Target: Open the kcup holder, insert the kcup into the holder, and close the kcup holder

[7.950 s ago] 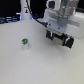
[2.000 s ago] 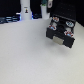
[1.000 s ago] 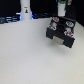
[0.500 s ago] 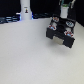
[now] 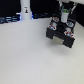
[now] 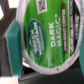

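So the gripper (image 5: 64, 18) is hanging right over the holder (image 5: 62, 33), which sits on the white table (image 5: 30, 55) toward the exterior view's right. The holder's long side runs diagonally across the table, and its front shows an open gap between two black legs. The kcup (image 6: 45, 37) is clamped in the gripper; up close in the wrist view the green foil lid faces the camera at an angle, so part of the cup's side shows at the right edge. The lid says "Dark Magic", printed sideways in that picture. A teal finger pad (image 6: 14, 47) presses on the rim. From the room side you can just make out a green speck between the fingers. The robot arm's white base (image 5: 25, 10) stands at the back, well apart.
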{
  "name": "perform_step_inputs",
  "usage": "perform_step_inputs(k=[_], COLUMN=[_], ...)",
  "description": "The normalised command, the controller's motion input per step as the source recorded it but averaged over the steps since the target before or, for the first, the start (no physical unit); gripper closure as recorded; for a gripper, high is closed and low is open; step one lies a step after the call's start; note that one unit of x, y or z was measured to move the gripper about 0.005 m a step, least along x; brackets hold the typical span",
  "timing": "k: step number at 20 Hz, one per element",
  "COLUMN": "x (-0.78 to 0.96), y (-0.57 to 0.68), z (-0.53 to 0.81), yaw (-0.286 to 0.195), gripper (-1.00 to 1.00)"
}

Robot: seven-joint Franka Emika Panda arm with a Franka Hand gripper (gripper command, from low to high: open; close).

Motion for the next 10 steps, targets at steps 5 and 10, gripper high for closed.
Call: perform_step_inputs(k=[5,10], x=[-0.01,0.11], y=[0.00,0.00], z=[-0.23,-0.21], yaw=[0.000,-0.013], gripper=[1.00,1.00])
